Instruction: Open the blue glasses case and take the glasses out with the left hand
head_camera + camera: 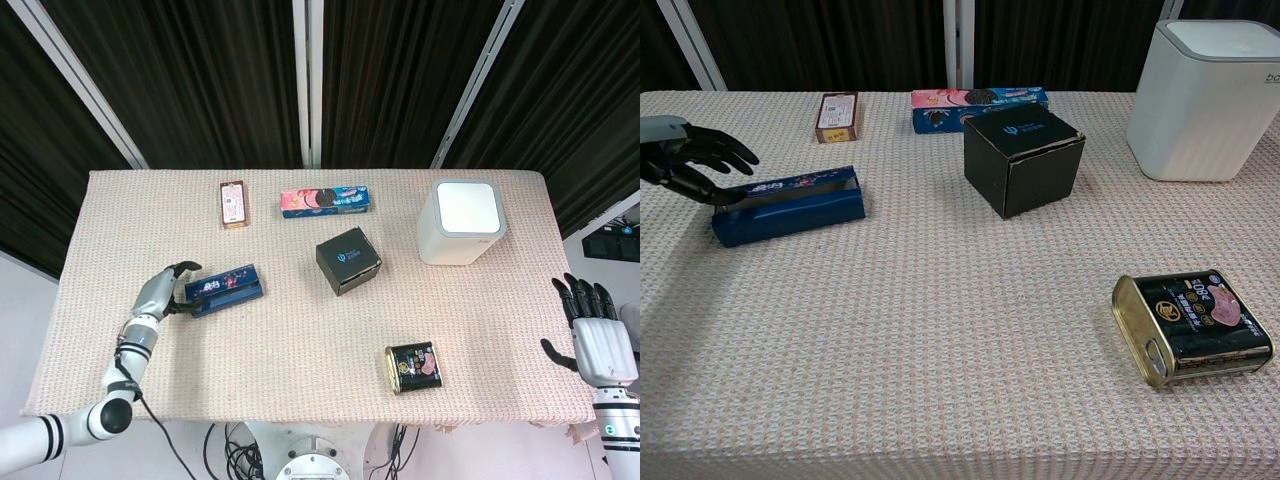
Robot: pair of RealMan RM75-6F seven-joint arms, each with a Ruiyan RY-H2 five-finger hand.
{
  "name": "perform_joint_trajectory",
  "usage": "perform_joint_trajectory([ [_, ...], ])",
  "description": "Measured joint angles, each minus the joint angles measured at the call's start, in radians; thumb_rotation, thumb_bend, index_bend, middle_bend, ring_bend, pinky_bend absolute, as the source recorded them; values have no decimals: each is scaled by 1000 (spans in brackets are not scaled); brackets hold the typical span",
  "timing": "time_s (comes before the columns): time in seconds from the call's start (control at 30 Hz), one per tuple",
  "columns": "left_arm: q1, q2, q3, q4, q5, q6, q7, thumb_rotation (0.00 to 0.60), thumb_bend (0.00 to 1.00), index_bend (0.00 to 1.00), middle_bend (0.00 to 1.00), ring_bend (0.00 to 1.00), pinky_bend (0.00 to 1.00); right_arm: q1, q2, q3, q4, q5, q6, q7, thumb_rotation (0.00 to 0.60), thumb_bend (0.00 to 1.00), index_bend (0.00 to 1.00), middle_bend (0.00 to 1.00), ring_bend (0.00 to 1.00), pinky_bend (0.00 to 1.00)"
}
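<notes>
The blue glasses case (225,290) (790,205) lies on the left part of the table, slightly skewed, its patterned lid facing up. My left hand (160,292) (688,162) is at its left end, fingers half open above the case and thumb at the lid seam. The lid looks partly open, and no glasses show. My right hand (597,335) hangs off the table's right edge with its fingers spread and nothing in it. It does not show in the chest view.
A black box (348,260) (1025,160) stands mid-table, with a white container (465,222) (1210,100) at the back right. A dark tin (414,367) (1193,327) lies front right. At the back are a cookie box (327,201) and a small brown pack (233,203).
</notes>
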Motion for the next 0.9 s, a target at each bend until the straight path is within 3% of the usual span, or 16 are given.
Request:
perform_joint_trajectory([
  [0.3, -3, -57, -12, 74, 10, 47, 25, 600, 390, 181, 116, 48, 208, 5, 3, -1, -3, -2, -6, 2, 600, 176, 0, 0, 0, 0],
  [0.63, 29, -40, -20, 37, 137, 115, -10, 600, 189, 172, 109, 42, 186, 11, -3, 4, -3, 2, -10, -5, 600, 176, 0, 0, 0, 0],
  [0.9, 30, -59, 3, 67, 163, 79, -6, 600, 177, 166, 109, 42, 180, 13, -6, 1, -3, 1, -13, -9, 600, 176, 0, 0, 0, 0],
])
